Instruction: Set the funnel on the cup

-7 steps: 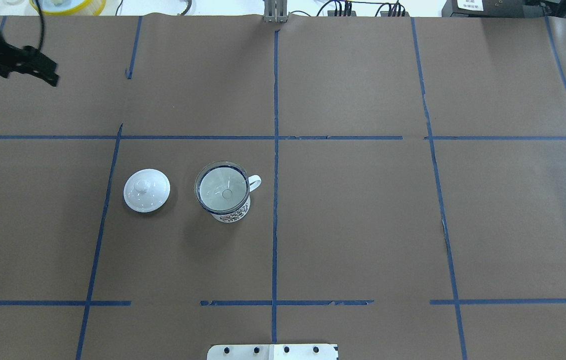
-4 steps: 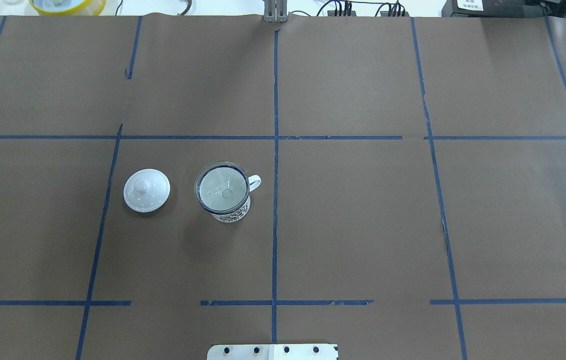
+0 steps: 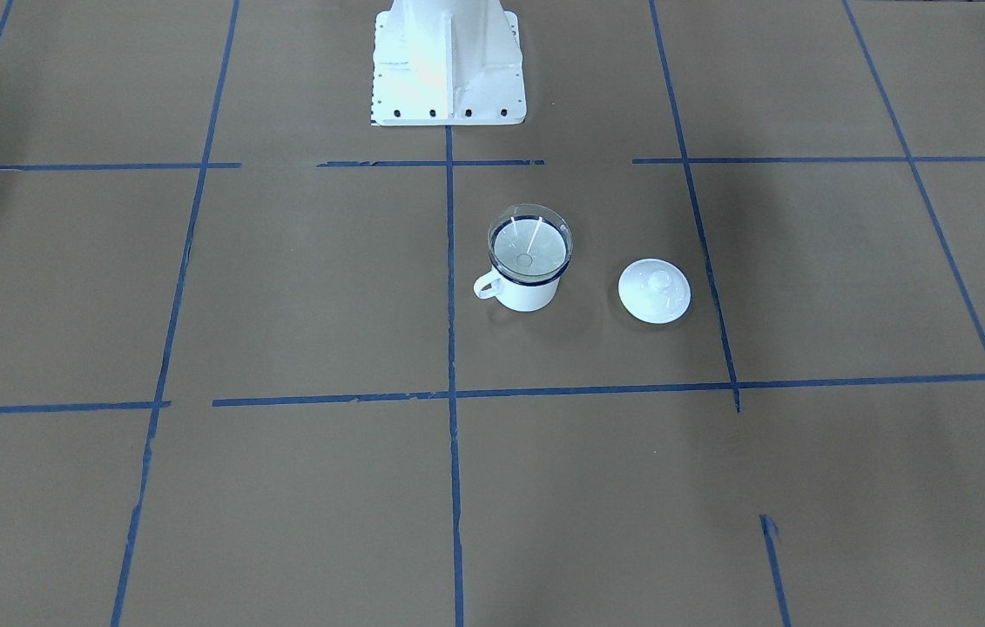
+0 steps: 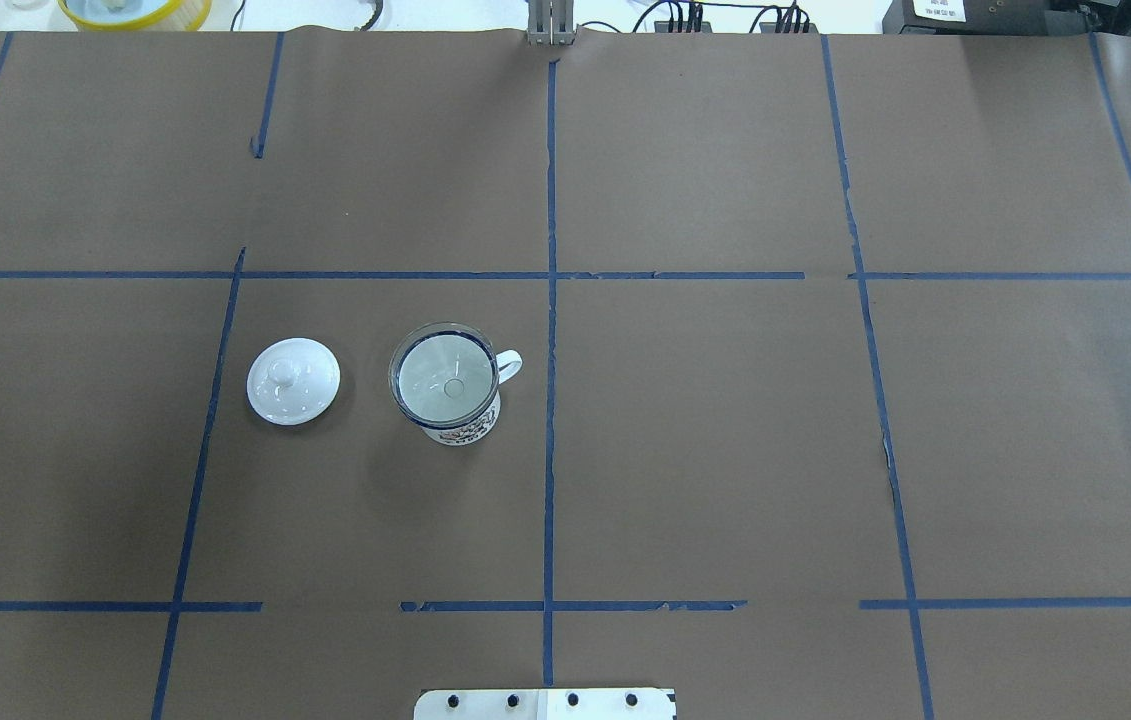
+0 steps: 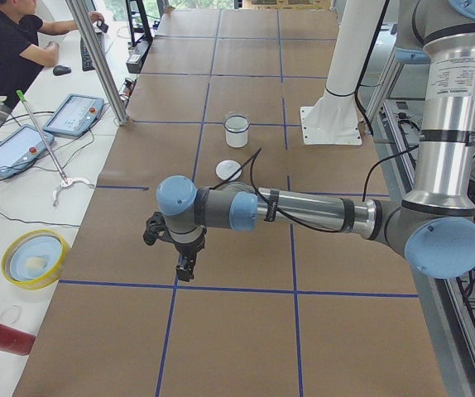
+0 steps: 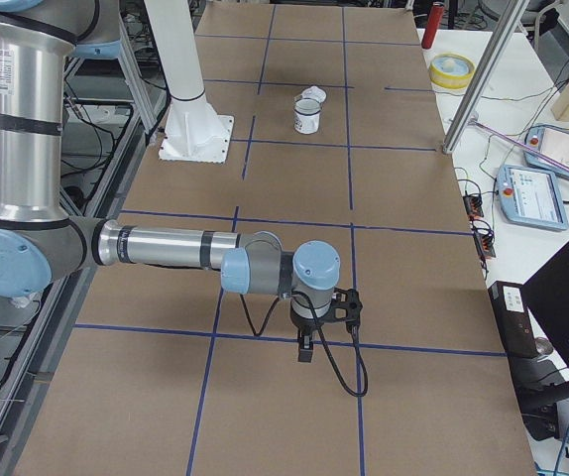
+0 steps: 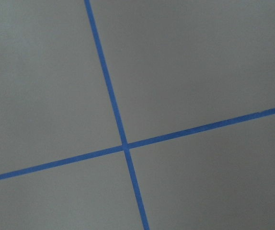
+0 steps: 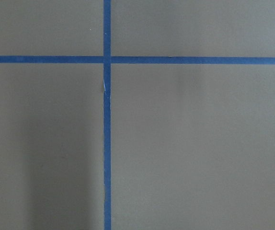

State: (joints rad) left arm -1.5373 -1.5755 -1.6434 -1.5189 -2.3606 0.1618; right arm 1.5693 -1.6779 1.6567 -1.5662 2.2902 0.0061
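obstacles: cup [image 4: 462, 426] capped by funnel [image 4: 445, 380]; lid [image 4: 293, 381] near on its left | passage: bare strip of table [image 4: 365, 392] between lid and cup | cup's handle [image 4: 511, 362] juts right

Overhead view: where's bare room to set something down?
Bare: all the paper right of the centre tape line; also the far row of squares. Crowded: only the gap between the lid and the cup carrying the funnel.
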